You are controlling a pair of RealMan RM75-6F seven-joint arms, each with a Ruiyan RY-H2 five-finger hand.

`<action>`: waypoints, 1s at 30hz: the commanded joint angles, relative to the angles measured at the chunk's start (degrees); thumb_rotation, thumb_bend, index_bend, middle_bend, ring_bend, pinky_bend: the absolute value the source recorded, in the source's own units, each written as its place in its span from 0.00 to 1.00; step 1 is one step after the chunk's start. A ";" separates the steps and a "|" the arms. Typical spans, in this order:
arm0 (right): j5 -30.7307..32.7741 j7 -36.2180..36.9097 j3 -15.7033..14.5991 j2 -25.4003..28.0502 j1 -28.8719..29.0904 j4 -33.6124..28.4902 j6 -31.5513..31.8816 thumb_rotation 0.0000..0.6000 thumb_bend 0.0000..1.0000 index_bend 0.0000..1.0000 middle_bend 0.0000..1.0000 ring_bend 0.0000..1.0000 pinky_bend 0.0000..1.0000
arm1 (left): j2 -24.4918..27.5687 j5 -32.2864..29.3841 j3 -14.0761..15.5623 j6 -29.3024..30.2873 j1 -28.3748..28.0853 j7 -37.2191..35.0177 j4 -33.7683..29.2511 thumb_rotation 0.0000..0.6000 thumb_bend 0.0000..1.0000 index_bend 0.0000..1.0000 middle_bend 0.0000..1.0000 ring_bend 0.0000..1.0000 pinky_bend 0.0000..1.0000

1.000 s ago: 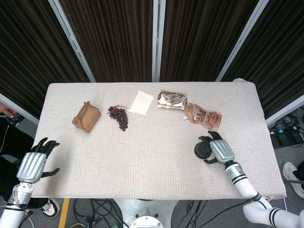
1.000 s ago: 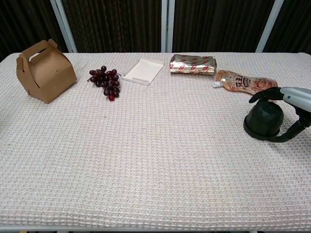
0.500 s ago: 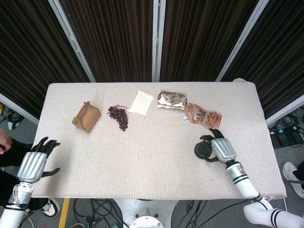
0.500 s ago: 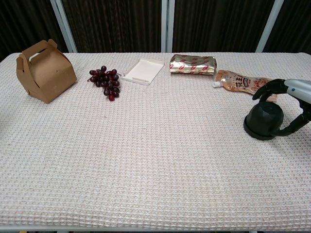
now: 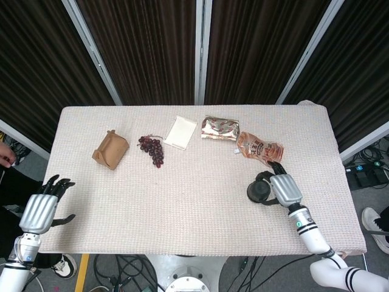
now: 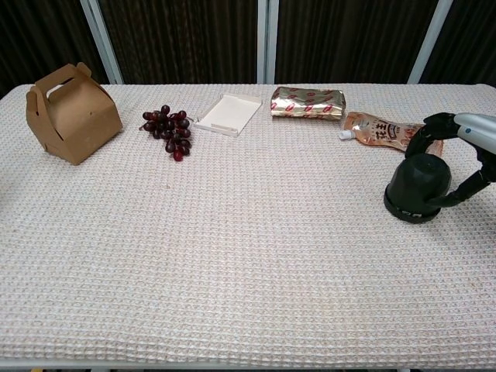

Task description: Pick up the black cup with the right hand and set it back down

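Black cup [image 6: 419,190] is held upside down, wide rim down, being lifted off the surface [image 5: 200,207], just in front of the orange pouch [image 6: 387,132], robot's side of it. Chest view: cup looks to be coming up off the cloth w/ a slight tilt, can't tell if the rim is fully clear.

Right hand [image 5: 284,190] is right beside the cup, on the side away from the paper box. Its fingers [image 6: 434,124] curl over the cup's top and back, thumb hooks round the near side low down; fingers are wrapped round the cup, touching it.

Left hand [image 5: 40,210] hangs off the surface edge, well apart from the cup, beyond the paper box [image 5: 110,149]. Fingers spread, holding nothing.

Rest, all further back than the cup: foil packet [image 5: 220,128] next to the pouch, white tray [image 5: 180,132] beside that, grapes [image 5: 152,148] betw. tray and box.
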 commanded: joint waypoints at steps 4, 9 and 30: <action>-1.23 2.07 0.75 2.34 -1.01 -2.84 3.38 1.00 0.03 0.40 0.43 0.03 0.00 | -0.05 0.00 0.03 -0.18 -0.08 0.26 -0.21 1.00 0.02 0.23 0.17 0.08 0.27; -1.19 3.80 0.89 4.55 -3.09 -3.02 6.60 1.00 0.03 0.40 0.43 0.03 0.00 | -0.09 0.07 0.09 -0.33 -0.18 0.59 -0.44 1.00 0.02 0.23 0.17 0.08 0.27; 1.74 12.04 -1.26 2.60 -5.90 9.24 0.43 1.00 0.00 0.19 0.19 0.00 0.00 | -0.08 -0.10 -0.07 -0.41 -0.35 1.14 -0.76 1.00 0.02 0.23 0.17 0.08 0.27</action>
